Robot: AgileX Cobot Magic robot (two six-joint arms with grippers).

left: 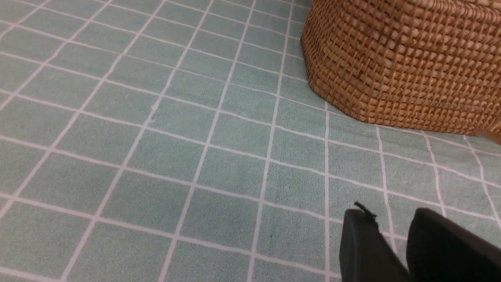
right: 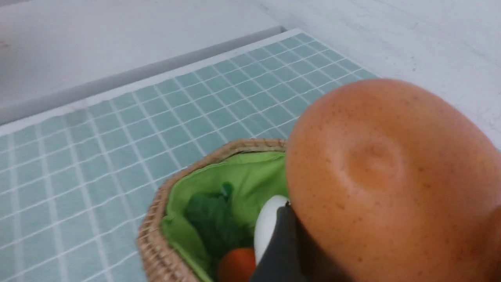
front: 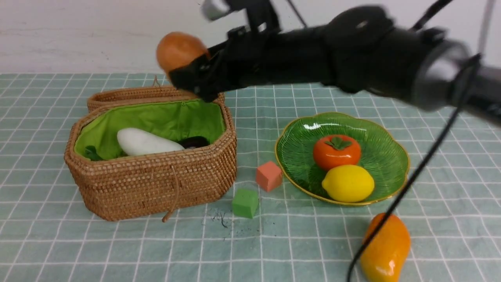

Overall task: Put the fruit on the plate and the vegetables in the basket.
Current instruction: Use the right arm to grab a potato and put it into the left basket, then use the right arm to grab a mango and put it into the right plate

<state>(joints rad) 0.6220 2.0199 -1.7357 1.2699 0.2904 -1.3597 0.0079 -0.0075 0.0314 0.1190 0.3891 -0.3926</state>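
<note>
We see the potato in the upper left of the front view, lifted clear of the cloth and hanging over the back rim of the basket. It is a smooth brown-orange oval. In the right wrist view it fills the right half of the frame, finely speckled, with one shallow dimple. Its long axis runs roughly left to right in the front view, and its right end is hidden behind the right gripper, which is clamped on it.

The basket sits left of centre with its green lining showing. In it the radish lies on its side, rounded end toward the left and white tip toward the right. The dark eggplant is just beside that tip.

The plate is at centre right and carries the persimmon with the lemon touching it in front. The mango lies on the cloth at lower right, near the plate but off it. Its long axis runs nearly up and down the frame, with the fatter end higher.

In the left wrist view, the left gripper is at the lower right, its fingers a little apart with only cloth between them.
</note>
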